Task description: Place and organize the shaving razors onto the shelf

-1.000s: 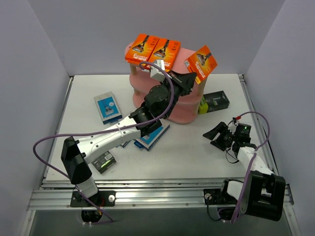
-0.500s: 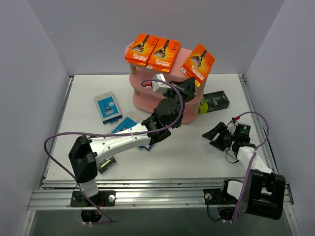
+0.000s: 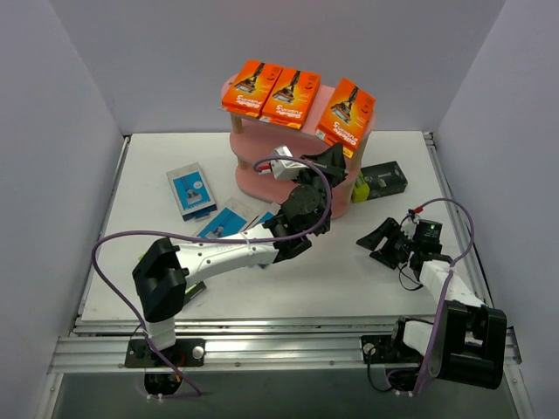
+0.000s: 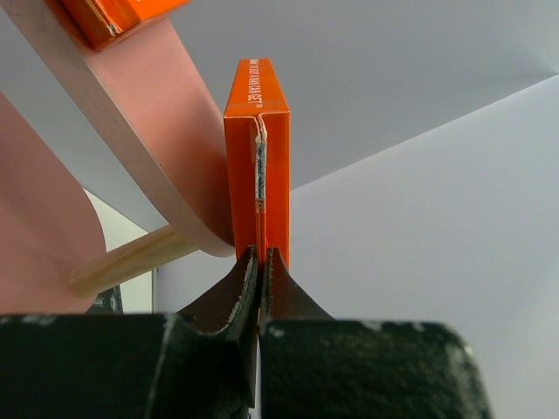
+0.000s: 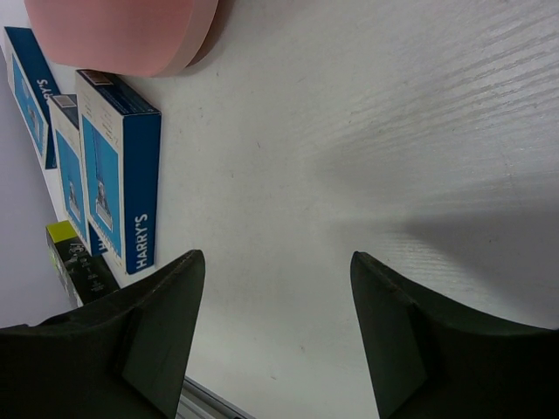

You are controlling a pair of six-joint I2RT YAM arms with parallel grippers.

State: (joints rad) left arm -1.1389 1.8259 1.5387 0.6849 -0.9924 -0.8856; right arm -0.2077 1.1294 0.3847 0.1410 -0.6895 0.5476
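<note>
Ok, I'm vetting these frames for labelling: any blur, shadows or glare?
Top external: sharp, evenly lit, shadows faint. Left wrist: orange pack crisp, fingers dark, nearly featureless. Right wrist: a broad soft shadow across the table, no glare.

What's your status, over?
Left end effector shut on bright orange razor pack, at top edge of pink three-tier shelf. Right end effector open, empty. No obstruction seen.

Pink three-tier shelf with oval boards point(image 3: 253, 179) at far middle of white table point(image 3: 349, 271). Bright orange flat razor pack point(image 3: 251, 85) and second orange pack point(image 3: 293, 94) side by side on top board's left. Third orange pack point(image 3: 347, 112) at right end, left gripper point(image 3: 341, 150) at its near edge. Blue-and-white pack point(image 3: 190, 190) flat, left of shelf. Black-and-lime pack point(image 3: 380, 182) right of shelf. Right gripper point(image 3: 384, 240) over table, jaws apart.
</note>
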